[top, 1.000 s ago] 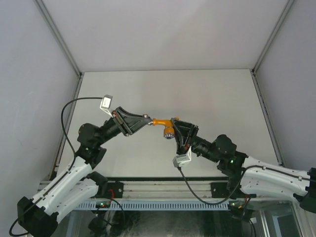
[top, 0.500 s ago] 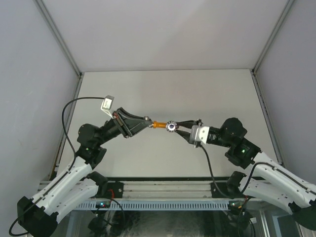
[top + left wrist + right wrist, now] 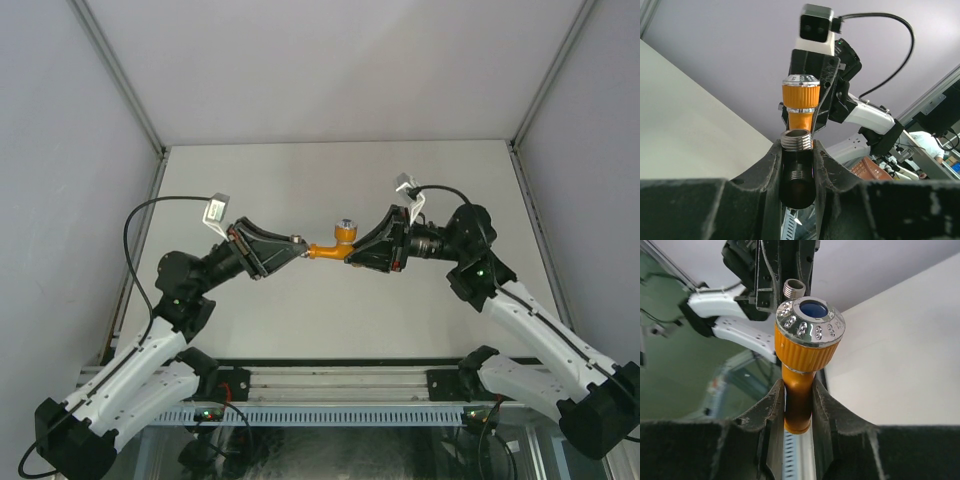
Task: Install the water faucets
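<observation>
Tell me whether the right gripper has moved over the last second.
Yes. The right gripper rolled over, its wrist swinging toward the table's far edge, shut on the faucet.

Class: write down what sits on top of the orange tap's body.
A round knob, chrome-rimmed with a blue centre, caps the tap. Lower down, the right gripper covers the tap's sides.

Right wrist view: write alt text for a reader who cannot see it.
An orange-yellow tap stands clamped between the jaws of the right gripper, its chrome-rimmed knob with a blue centre facing the camera. Behind it a grey threaded fitting shows, with the pale table to the right.
</observation>
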You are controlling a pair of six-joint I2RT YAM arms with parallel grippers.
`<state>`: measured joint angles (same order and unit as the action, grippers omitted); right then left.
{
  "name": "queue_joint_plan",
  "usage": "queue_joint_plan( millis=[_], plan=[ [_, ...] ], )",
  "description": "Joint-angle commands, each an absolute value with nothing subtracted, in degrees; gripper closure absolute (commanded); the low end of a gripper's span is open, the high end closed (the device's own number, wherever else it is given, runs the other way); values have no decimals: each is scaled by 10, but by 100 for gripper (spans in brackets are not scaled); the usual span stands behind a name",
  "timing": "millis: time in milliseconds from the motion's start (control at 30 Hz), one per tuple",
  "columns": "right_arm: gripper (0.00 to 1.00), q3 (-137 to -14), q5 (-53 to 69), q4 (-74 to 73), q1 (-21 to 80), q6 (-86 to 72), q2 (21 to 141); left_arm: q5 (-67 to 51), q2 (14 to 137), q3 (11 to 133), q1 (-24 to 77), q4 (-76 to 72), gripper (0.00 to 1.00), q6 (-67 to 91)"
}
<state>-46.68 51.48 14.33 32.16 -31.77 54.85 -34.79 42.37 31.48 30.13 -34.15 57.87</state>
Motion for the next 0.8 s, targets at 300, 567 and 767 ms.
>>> queue_joint_plan(
  millis=[300,567,767],
  plan=[
    [61,-497,565,204,282,-557,577,-327,402,312,298,-360,100,542],
    [30,-495,383,68,281,-304,490,-321,389,308,299,-360,100,544],
    [25,-441,259,104,284,-73,391,-322,391,308,298,-360,100,547]
  ],
)
